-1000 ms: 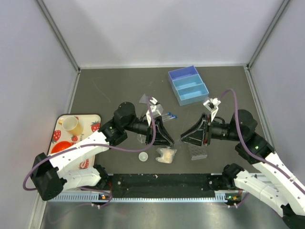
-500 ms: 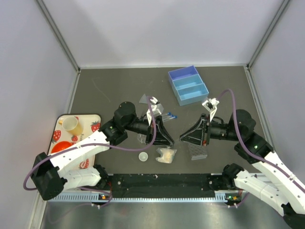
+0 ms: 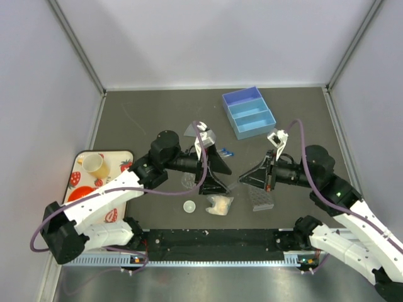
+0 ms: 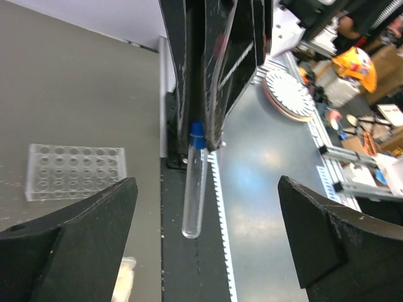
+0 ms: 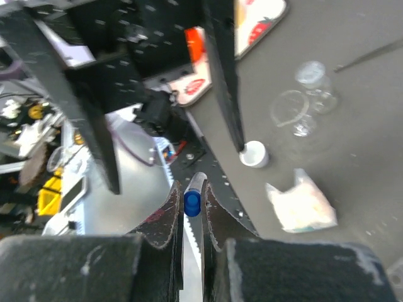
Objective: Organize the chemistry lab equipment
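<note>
A clear blue-capped tube (image 4: 194, 189) hangs between the two arms, with my right gripper (image 5: 192, 192) shut on its capped end (image 5: 192, 202). My left gripper (image 4: 208, 207) stands wide open around the tube's free end, its fingers (image 4: 75, 233) well apart from the glass. In the top view the two grippers meet at mid table, left gripper (image 3: 225, 180) and right gripper (image 3: 243, 182). The clear tube rack (image 3: 262, 199) lies under the right gripper. The pale packet (image 3: 219, 204), white dish (image 3: 189, 206) and tiny flask (image 3: 187, 180) sit near the front. More blue-capped tubes (image 3: 225, 151) lie behind the left gripper.
Blue bins (image 3: 249, 112) stand at the back right. A strawberry-print tray (image 3: 85, 182) at the left edge holds a yellow cup (image 3: 93, 163) and an orange bowl (image 3: 79, 194). A clear piece (image 3: 191, 130) lies behind the left arm. Walls close in on three sides.
The left gripper has opened wide and let go of the tube. The right gripper has shut on its blue-capped end and now carries it.
</note>
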### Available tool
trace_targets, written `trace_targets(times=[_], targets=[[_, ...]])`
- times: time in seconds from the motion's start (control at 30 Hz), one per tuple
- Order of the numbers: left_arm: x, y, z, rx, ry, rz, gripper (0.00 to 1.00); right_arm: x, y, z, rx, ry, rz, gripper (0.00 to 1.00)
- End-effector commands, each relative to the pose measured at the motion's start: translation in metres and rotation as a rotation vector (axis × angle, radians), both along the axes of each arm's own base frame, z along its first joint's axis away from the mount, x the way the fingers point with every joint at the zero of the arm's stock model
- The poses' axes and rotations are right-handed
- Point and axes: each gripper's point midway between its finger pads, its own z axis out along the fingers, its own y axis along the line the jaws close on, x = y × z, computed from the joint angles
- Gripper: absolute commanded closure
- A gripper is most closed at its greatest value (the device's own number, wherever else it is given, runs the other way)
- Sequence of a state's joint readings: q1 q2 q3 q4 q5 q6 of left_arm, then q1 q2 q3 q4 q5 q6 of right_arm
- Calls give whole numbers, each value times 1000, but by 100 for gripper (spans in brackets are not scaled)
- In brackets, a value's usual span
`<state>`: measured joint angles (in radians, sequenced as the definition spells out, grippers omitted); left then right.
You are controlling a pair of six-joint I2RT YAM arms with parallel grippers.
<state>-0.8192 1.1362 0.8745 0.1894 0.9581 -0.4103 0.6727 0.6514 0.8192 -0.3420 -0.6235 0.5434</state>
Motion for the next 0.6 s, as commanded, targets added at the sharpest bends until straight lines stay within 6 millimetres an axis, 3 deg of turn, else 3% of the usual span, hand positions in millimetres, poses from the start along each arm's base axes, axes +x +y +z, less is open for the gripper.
trace_targets(times=[0.0, 0.13, 0.17, 0.23, 0.3, 0.43, 0.57], targets=[[23, 7, 29, 2, -118, 174, 1, 29, -15, -2, -109, -77, -174, 100], [56, 34, 28, 90, -151, 468, 1, 65, -40, -31, -291, -93, -376, 100], [73, 46, 20, 140, -146, 591, 1, 80, -48, -42, -349, -87, -454, 100], [83, 63, 22, 156, -154, 709, 1, 94, -60, -53, -414, -83, -542, 100], [96, 82, 10, 214, -136, 840, 1, 113, -76, -73, -511, -73, -661, 100], [103, 109, -4, 242, -104, 986, 1, 133, -94, -97, -607, -52, -806, 100], [101, 120, -27, 257, -73, 1027, 1, 142, -100, -115, -612, -54, -875, 100]])
